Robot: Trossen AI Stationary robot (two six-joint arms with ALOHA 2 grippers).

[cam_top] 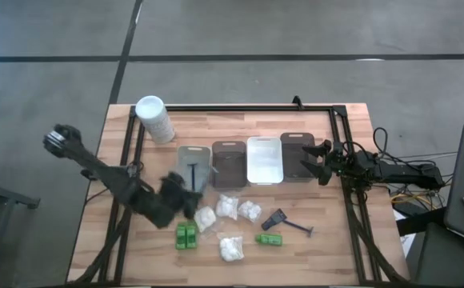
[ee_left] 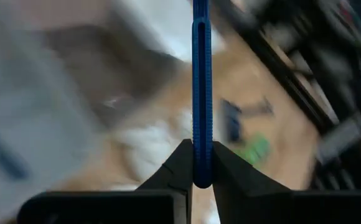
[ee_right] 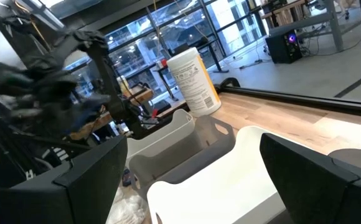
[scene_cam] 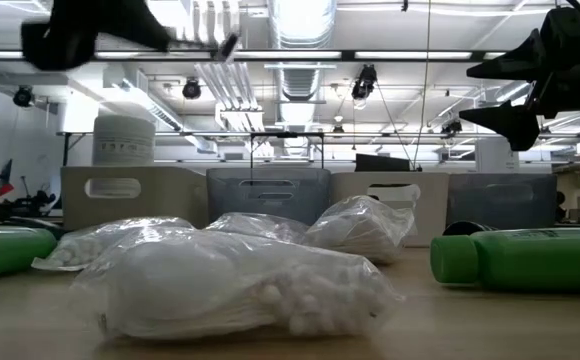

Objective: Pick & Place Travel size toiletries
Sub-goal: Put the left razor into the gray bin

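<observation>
Razor [ee_left: 200, 87]: gripped in left gripper [ee_left: 199, 177], raised beside the grey tray [cam_top: 183, 154]
Left jaws: closed on razor handle; over table near grey tray
Right gripper [cam_top: 316, 162]: jaws wide, beyond the grey tray's row
Packets [cam_top: 231, 206]: near grey tray

Four trays [cam_top: 264, 159] in a row, container [cam_top: 154, 118] behind-left, packets [cam_top: 227, 208] in front, razor [cam_top: 286, 222] apparently right of them
</observation>
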